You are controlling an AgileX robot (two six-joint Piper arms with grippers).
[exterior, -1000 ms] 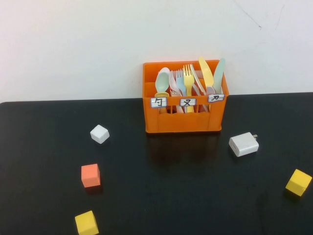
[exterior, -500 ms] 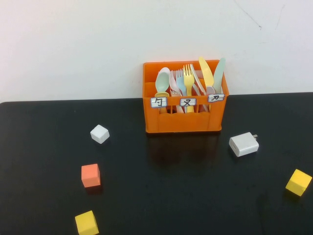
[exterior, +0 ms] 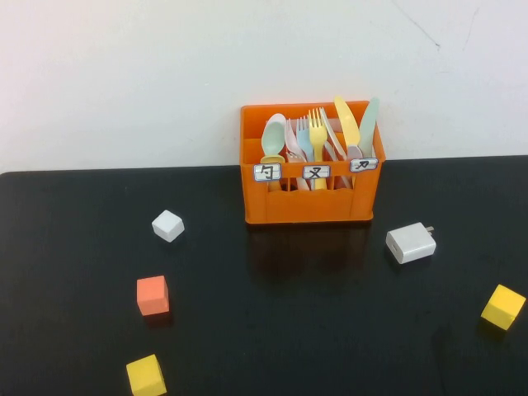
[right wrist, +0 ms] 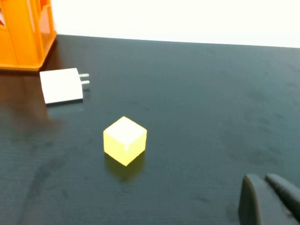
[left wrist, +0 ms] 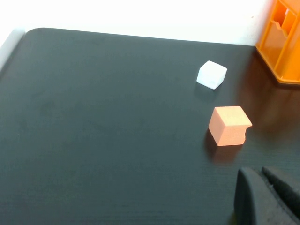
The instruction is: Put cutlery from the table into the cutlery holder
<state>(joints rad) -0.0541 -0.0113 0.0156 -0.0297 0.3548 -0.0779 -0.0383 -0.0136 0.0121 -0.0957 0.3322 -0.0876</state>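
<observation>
Both grippers, left gripper and right gripper, parked shut

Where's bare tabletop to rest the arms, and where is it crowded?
Bare: the table between orange cube and white charger, before the cutlery holder. Crowded: left, by white cube and yellow cube. Left gripper and right gripper are shut, low over the near edge.

Only the fingertips of each arm showed. The left gripper had two matte black fingers with rounded tips and a smooth, rubbery look. The right gripper matched it: two dark, blunt fingers, unmarked, without visible screws or cables.
</observation>
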